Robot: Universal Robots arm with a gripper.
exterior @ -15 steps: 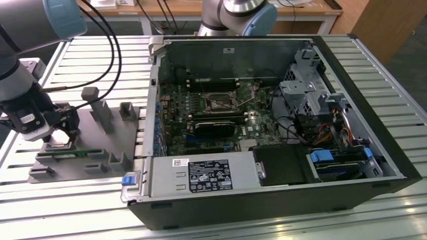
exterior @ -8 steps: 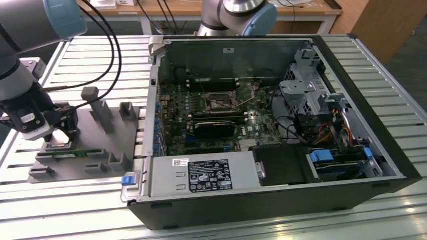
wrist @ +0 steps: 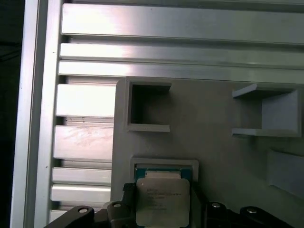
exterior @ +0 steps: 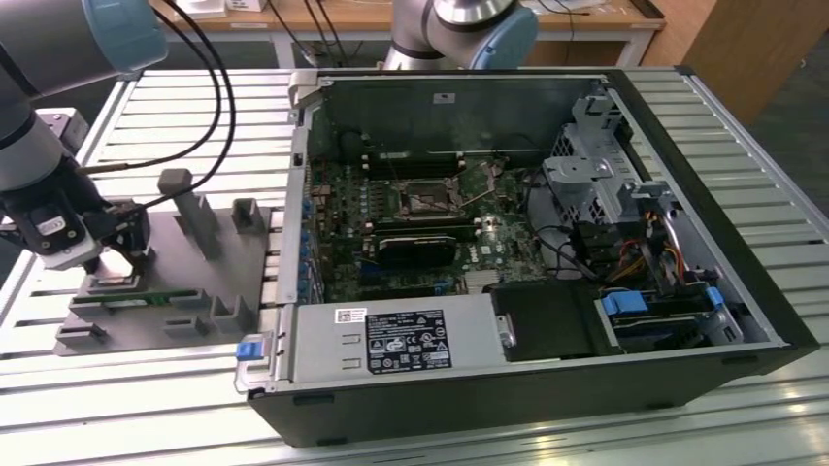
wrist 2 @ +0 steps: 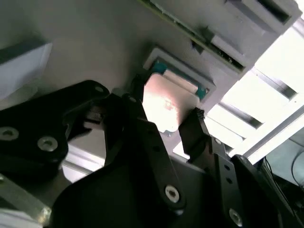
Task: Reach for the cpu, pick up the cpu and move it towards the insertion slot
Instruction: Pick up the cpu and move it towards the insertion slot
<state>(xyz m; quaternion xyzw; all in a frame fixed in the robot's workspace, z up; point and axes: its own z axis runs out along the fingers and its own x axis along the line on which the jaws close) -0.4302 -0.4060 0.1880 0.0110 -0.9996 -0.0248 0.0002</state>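
Black jaws on dark linkage arms are looming nearest in both wrist views. They are pinching the cpu by two opposite edges, one tip pressing on each side. Its silver top is catching the light in the second wrist view and is showing faint print in the first wrist view.

The teal-edged chip is lying over a shallow square nest moulded into the grey fixture. Whether it is resting in the nest or hanging just clear of it, I cannot tell. Two open-sided grey pockets are standing on the same fixture, near the nest.

At the exterior view's left, the robot arm is reaching down over the fixture, and the cpu is showing as a pale patch between the jaws. Upright grey blocks are rising from the fixture beside the arm. The fixture is lying on a slatted aluminium tabletop.

Just beside it, toward the exterior view's right, an open computer case is lying on its side. Inside, the insertion slot is sitting in the green circuit board, well apart from the cpu, with a black card near it. A second robot arm is standing behind the case.
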